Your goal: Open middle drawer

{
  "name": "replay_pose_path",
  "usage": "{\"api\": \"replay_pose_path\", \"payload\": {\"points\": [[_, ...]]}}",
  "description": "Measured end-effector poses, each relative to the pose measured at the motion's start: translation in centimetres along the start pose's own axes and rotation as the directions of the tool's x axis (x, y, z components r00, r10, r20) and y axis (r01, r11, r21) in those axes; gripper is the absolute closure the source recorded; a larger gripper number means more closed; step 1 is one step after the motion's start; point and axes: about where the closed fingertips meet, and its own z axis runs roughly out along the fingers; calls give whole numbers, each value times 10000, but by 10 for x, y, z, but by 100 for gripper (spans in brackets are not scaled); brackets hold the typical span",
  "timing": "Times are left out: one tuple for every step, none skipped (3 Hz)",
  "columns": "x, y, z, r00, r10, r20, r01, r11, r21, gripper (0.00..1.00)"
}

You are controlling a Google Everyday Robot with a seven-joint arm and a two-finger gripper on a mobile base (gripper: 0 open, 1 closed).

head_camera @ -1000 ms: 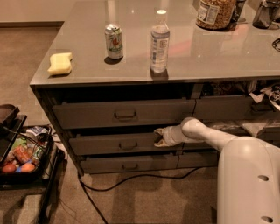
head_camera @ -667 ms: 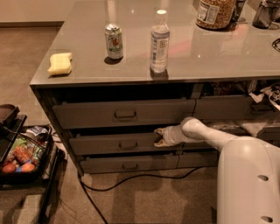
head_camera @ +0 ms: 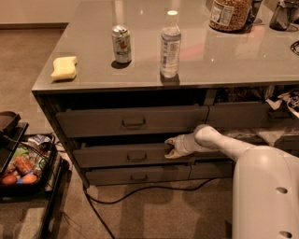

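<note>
The middle drawer [head_camera: 112, 156] is a grey front with a small dark pull [head_camera: 137, 157], between a taller-fronted drawer [head_camera: 93, 122] above and a slim drawer [head_camera: 107, 177] below. It stands slightly out from the cabinet, with a dark gap over its top edge. My gripper [head_camera: 169, 147] is at the right end of this drawer's front, at its top edge, with the white arm [head_camera: 219, 142] reaching in from the right. The inside of the drawer is hidden.
On the counter [head_camera: 233, 60] stand a soda can [head_camera: 121, 44], a water bottle [head_camera: 170, 44], a yellow sponge [head_camera: 64, 67] and a jar [head_camera: 229, 14]. A cart with groceries [head_camera: 21, 170] stands at the left. A black cable [head_camera: 140, 190] lies on the carpet. My white upper arm fills the lower right.
</note>
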Motion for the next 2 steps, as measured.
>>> {"api": "replay_pose_path", "payload": {"points": [[-9,20,-4,9991,353,233,-348,9991,-223,55],[-11,21,-7,9991,353,233,-348,9991,-223,54]]}}
